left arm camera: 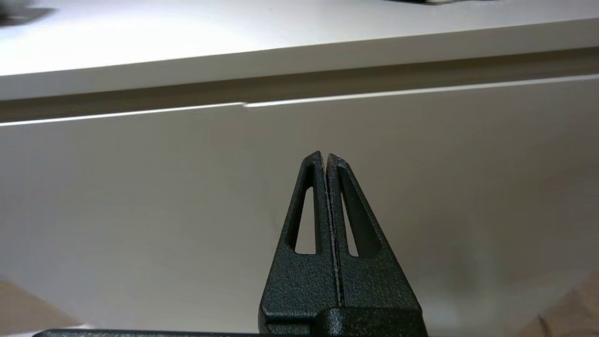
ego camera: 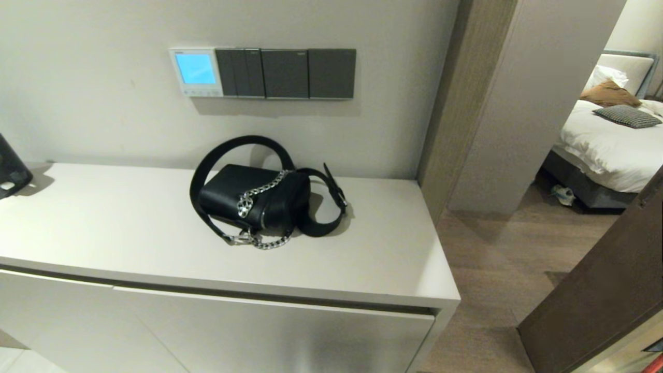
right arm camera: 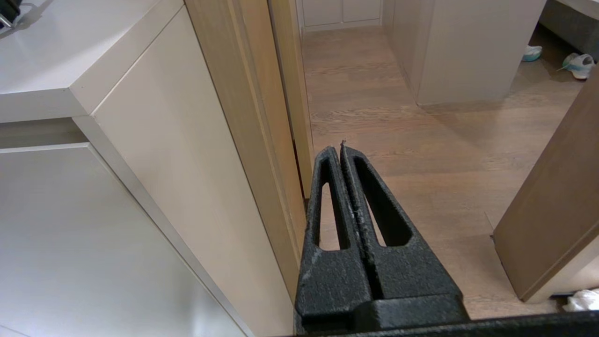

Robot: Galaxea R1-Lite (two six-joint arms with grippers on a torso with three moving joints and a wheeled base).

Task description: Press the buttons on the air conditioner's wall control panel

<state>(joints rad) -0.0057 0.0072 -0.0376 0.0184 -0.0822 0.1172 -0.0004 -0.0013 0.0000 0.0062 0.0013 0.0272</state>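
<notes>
The white wall control panel (ego camera: 196,72) hangs on the wall above the cabinet, its screen glowing light blue. Its row of tiny white buttons (ego camera: 199,92) runs along its bottom edge. Neither arm shows in the head view. My left gripper (left arm camera: 325,155) is shut and empty, low in front of the cabinet doors. My right gripper (right arm camera: 338,149) is shut and empty, low beside the cabinet's right end, over the wooden floor.
Three dark grey switch plates (ego camera: 286,73) sit right of the panel. A black bag (ego camera: 255,196) with a chain and strap lies on the cabinet top (ego camera: 103,228) below the panel. A dark object (ego camera: 11,166) stands at the far left. A wall corner (ego camera: 466,103) and a doorway lie to the right.
</notes>
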